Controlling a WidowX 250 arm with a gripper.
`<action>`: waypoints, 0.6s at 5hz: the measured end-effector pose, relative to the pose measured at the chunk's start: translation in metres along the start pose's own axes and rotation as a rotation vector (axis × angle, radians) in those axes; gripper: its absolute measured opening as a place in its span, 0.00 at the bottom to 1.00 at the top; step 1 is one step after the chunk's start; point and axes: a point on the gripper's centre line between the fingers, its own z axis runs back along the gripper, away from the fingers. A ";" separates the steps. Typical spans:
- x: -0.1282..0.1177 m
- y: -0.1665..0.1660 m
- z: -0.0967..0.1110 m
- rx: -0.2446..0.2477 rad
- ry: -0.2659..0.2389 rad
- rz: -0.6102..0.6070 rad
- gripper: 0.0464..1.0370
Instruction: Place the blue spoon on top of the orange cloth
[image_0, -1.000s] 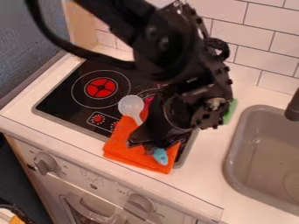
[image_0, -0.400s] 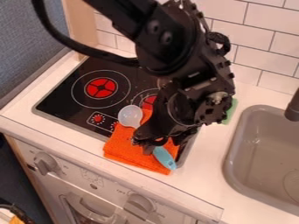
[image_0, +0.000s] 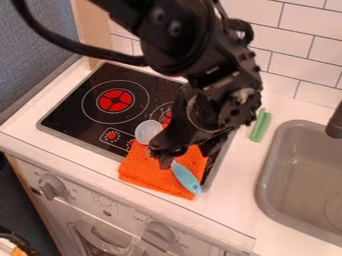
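Blue spoon (image_0: 186, 177) is seen slanting across the orange cloth (image_0: 143, 166), bowl far-left, handle near-right. The gripper (image_0: 172, 154) is spread.

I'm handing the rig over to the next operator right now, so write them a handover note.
Gripper: low over the orange cloth, hiding the middle of the spoon; it is spread, not gripping the spoon.
Things: cloth at the front edge of the stove; spoon slanting across it, blue handle toward the front right, pale bowl at the cloth's far left edge.
Done: spoon appears to be over the cloth.
Left: probably confirm it rests there and is released, then lift away.
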 end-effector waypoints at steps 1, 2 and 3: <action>0.007 -0.001 0.011 -0.046 0.015 0.042 0.96; 0.016 -0.005 0.026 -0.083 0.052 0.089 0.96; 0.026 -0.011 0.045 -0.105 0.074 0.112 0.96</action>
